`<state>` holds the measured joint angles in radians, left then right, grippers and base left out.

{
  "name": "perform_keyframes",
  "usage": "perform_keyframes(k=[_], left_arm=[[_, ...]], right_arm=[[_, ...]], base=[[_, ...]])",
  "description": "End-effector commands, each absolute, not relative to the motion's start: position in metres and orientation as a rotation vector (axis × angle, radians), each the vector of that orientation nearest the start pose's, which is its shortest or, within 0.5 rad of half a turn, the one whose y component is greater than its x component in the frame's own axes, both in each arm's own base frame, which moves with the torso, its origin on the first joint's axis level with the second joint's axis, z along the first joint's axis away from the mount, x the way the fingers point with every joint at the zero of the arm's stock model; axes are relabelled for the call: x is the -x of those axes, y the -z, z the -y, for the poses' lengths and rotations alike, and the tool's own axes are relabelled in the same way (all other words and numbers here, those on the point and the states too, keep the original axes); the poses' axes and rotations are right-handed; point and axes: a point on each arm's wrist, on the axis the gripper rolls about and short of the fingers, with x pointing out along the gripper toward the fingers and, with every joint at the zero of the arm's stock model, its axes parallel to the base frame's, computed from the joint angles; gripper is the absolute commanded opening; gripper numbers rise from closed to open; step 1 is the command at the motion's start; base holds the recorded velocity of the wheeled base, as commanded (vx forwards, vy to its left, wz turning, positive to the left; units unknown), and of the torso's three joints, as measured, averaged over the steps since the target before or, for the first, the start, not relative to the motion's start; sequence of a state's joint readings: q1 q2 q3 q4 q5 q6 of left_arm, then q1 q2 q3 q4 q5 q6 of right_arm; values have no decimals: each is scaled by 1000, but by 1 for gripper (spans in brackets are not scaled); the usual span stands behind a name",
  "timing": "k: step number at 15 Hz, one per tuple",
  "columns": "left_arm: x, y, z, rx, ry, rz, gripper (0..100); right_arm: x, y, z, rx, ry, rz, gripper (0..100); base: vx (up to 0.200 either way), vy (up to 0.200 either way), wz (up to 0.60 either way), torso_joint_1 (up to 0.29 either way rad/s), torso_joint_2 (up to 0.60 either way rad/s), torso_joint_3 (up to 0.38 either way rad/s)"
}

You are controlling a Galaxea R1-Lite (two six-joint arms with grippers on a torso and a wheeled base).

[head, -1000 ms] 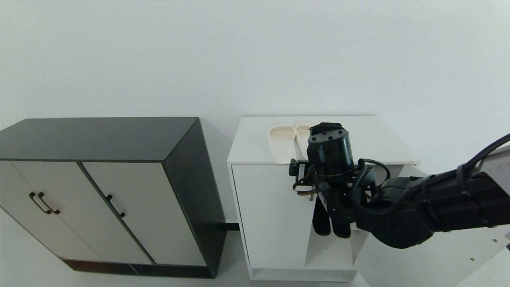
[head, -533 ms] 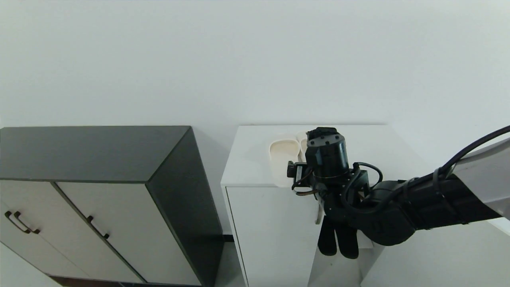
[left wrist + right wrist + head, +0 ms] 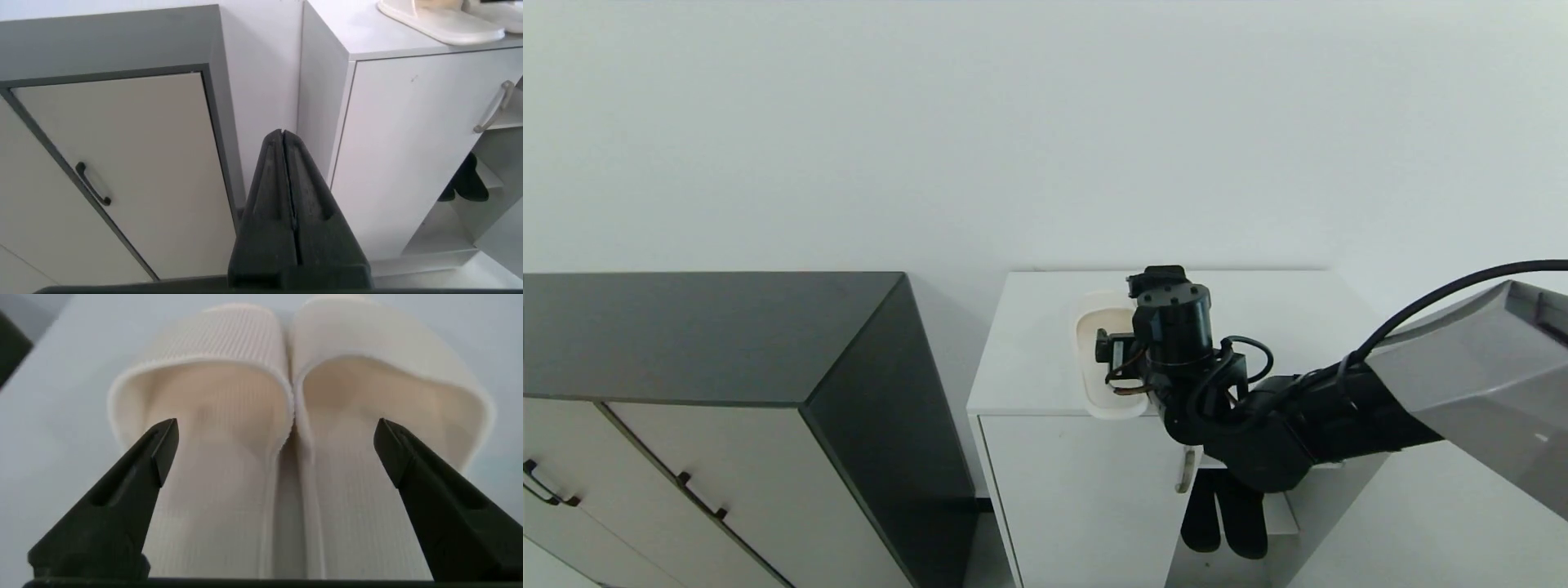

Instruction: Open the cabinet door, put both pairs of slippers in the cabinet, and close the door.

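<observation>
Since one second ago the right arm has moved across and slightly down over the top of the white box-shaped cabinet (image 3: 1045, 351); the whole head view has also shifted, so the camera moved, not the furniture. The right gripper (image 3: 275, 429) is now spread wide, with one black fingertip on each outer side of the pair of cream ribbed foam slippers (image 3: 221, 416), and it does not touch them yet. I judge this wide opening is chosen so that both slippers can be squeezed together in one grasp, because they lie side by side and touch each other. The pair lies on top of the cabinet, near its front edge, so it is easy to reach from the front. Below the top, the matte black slippers (image 3: 1225, 518) already stand on a shelf in the open compartment, just beside the door panel with the pale bar handle (image 3: 1187, 471); this pair seems finished, while the cream pair and the closing of the door remain. The left gripper (image 3: 283, 143) has its fingers pressed together on nothing and is held nearly level at about the height of the cabinet top, probably kept out of the way. To the robot's left of the white cabinet stands a dark grey cabinet with three pale doors (image 3: 711, 335), all closed.
</observation>
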<state>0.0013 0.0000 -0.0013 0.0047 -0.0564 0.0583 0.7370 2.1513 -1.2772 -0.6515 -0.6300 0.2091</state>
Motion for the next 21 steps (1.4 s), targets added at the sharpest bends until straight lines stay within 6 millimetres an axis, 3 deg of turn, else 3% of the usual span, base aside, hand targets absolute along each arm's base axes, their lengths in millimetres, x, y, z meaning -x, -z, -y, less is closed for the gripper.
perform_keyframes(k=[1, 10, 11, 16, 21], left_arm=[[23, -75, 1, -58, 55, -3, 0], [23, -75, 1, -58, 55, -1, 0], [23, -75, 1, -58, 55, -1, 0], [23, -75, 1, -57, 55, -1, 0], [23, -75, 1, -57, 55, -3, 0]], right_arm=[[-340, -130, -282, -59, -76, -195, 100], [-363, -134, -279, -67, -88, -153, 100], [-363, -134, -279, -67, -88, -153, 0], [-362, -136, -279, -70, -84, -147, 0], [-345, -161, -273, -90, -99, -120, 0]], base=[[0, 0, 0, 0, 0, 0], [0, 0, 0, 0, 0, 0], [0, 0, 0, 0, 0, 0], [0, 0, 0, 0, 0, 0], [0, 0, 0, 0, 0, 0]])
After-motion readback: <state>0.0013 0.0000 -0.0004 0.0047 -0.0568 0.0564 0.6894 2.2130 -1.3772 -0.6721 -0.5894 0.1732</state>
